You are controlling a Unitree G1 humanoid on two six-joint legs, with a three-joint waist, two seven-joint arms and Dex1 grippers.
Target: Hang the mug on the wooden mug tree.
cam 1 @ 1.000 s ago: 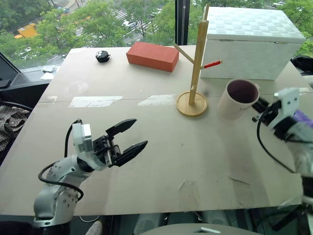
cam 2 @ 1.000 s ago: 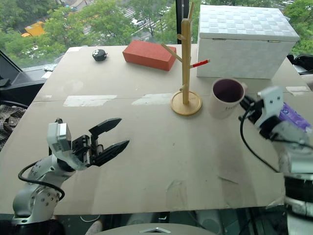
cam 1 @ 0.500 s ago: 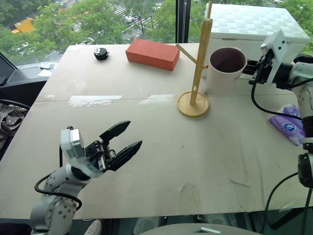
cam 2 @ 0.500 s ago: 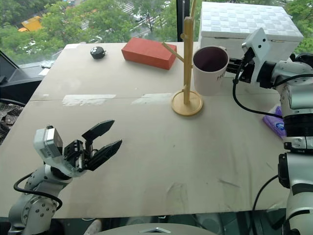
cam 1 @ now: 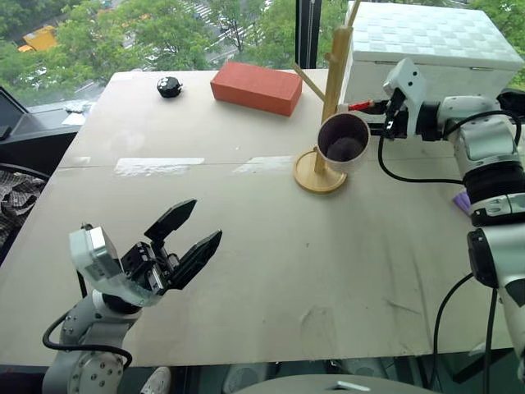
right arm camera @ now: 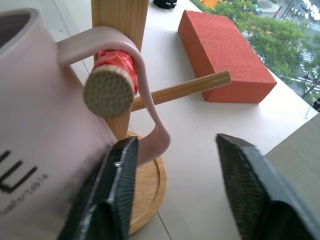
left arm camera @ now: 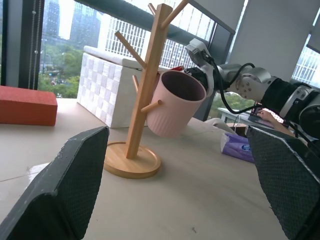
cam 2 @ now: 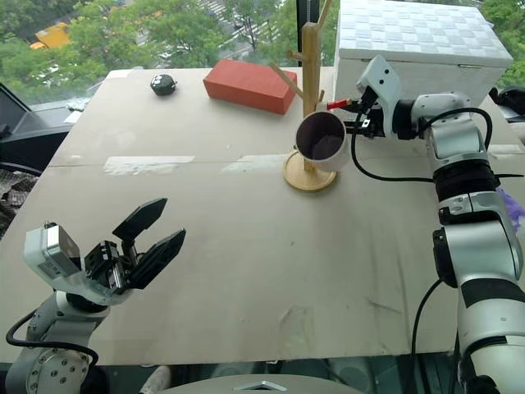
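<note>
The cream mug (cam 1: 343, 141) with its dark inside hangs by its handle (right arm camera: 145, 95) on the red-tipped peg (right arm camera: 112, 80) of the wooden mug tree (cam 1: 332, 82). It tilts over the tree's round base (cam 1: 310, 179). My right gripper (cam 1: 379, 115) is just right of the mug and open. In the right wrist view its fingers (right arm camera: 117, 190) stand apart, and the lower end of the handle lies beside one of them. My left gripper (cam 1: 184, 238) hovers open and empty over the near left of the table. The left wrist view looks at the mug (left arm camera: 175, 105) on the tree (left arm camera: 145, 85).
A red brick (cam 1: 256, 86) and a small black object (cam 1: 169, 86) lie at the back of the table. A white woven box (cam 1: 426, 49) stands behind the tree. A purple packet (cam 1: 461, 201) lies at the right edge. Pale tape patches (cam 1: 160, 167) mark the middle left.
My right gripper carried the mug left to the tree, slipped its handle over the red-tipped peg and opened. The left gripper stays open, drawn back slightly.
</note>
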